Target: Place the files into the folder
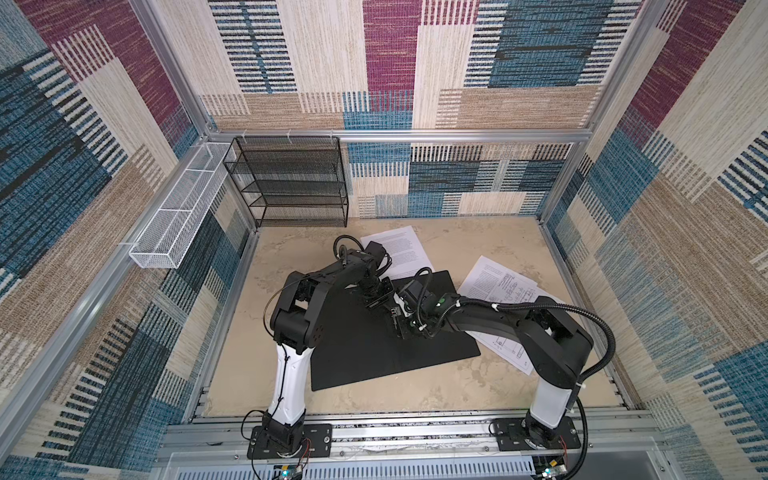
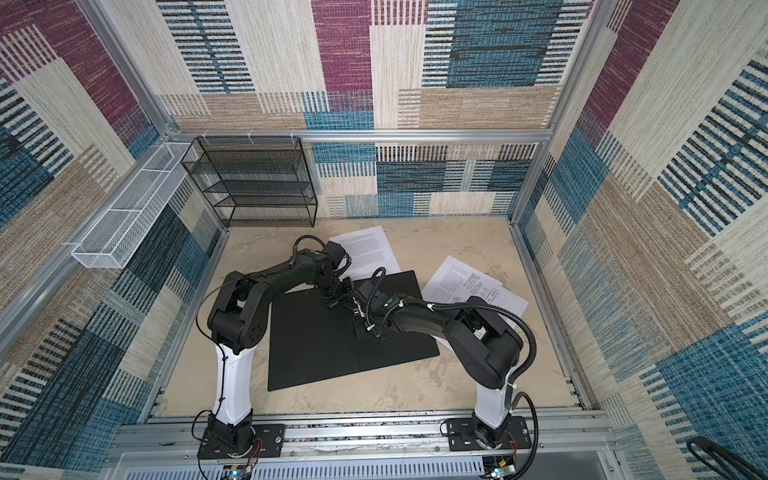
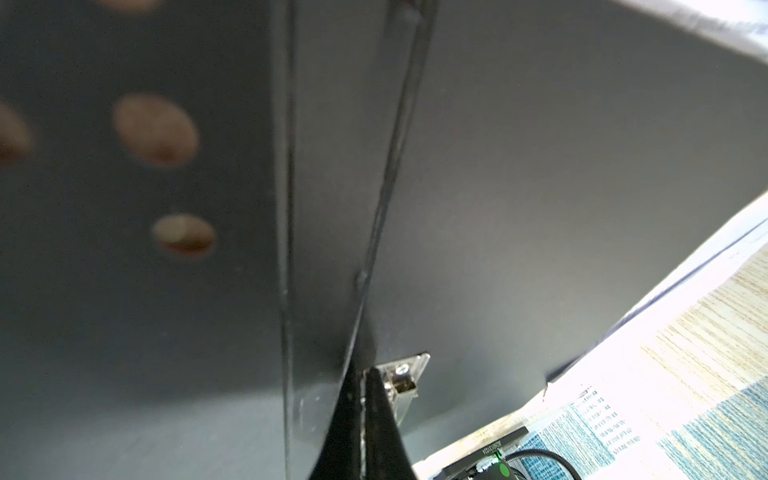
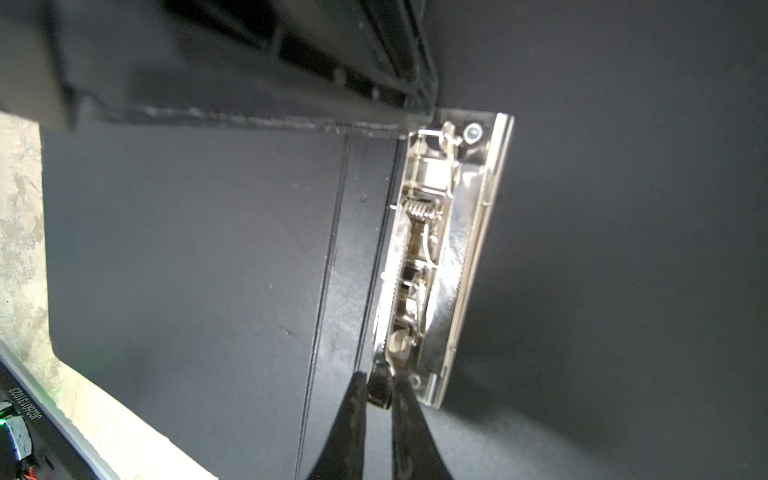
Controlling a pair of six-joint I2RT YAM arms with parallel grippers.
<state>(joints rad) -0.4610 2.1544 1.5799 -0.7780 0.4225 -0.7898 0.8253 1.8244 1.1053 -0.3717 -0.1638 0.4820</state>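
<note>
Black folder [image 1: 353, 353] lies open; right tool [image 4: 380, 378] closes on its clip lever [image 4: 380, 394]; left tool [image 3: 362, 374], pressed together, at its spine [image 3: 332, 187].

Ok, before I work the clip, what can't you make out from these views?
- Left gripper and right gripper tips: hidden beneath their own wrists in both top views.
- Whether the right gripper already pinches the clip lever: fingertips seen around its end, but not their pressure, right wrist view.
- Text sheet print: too small in top views.
- Drawing sheets: partly under the right arm in both top views.
</note>
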